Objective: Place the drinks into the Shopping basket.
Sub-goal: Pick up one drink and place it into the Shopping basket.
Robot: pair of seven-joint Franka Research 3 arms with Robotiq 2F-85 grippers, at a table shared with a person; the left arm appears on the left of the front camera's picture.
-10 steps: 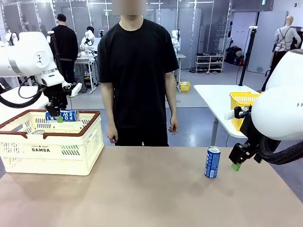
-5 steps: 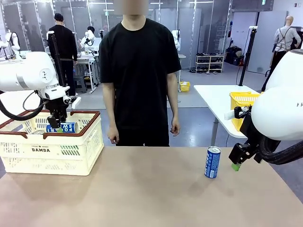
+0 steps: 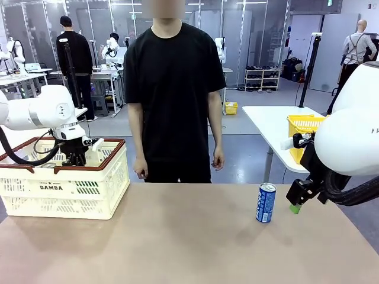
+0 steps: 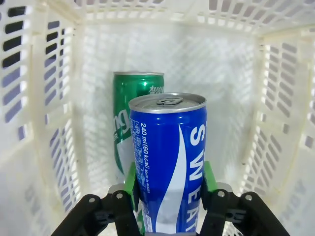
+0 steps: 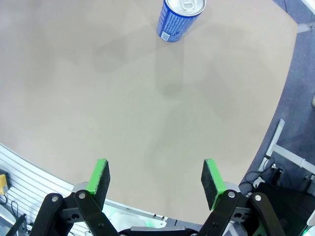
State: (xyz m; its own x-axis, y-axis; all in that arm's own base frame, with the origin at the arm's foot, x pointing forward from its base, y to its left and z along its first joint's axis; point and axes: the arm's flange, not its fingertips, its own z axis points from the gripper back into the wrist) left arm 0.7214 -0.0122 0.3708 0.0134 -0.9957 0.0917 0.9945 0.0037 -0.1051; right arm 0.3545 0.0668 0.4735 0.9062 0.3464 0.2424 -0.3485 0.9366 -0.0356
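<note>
Status: left fingers (image 4: 132, 181) clenched on 1 blue can (image 4: 170, 147), held down inside the Shopping basket (image 3: 65, 190). We see 1 green can (image 4: 129, 105) in the basket too, just behind the blue one. Right fingers (image 5: 101, 178) released, grasping nothing, over the worktop (image 3: 177, 236) well right of the basket. 2nd blue can (image 3: 266, 203) stands upright near them, outside the basket.

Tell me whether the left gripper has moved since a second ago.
Yes. The left gripper has dropped from above the brown rim of the Shopping basket to inside it, carrying the blue drink can down.
</note>
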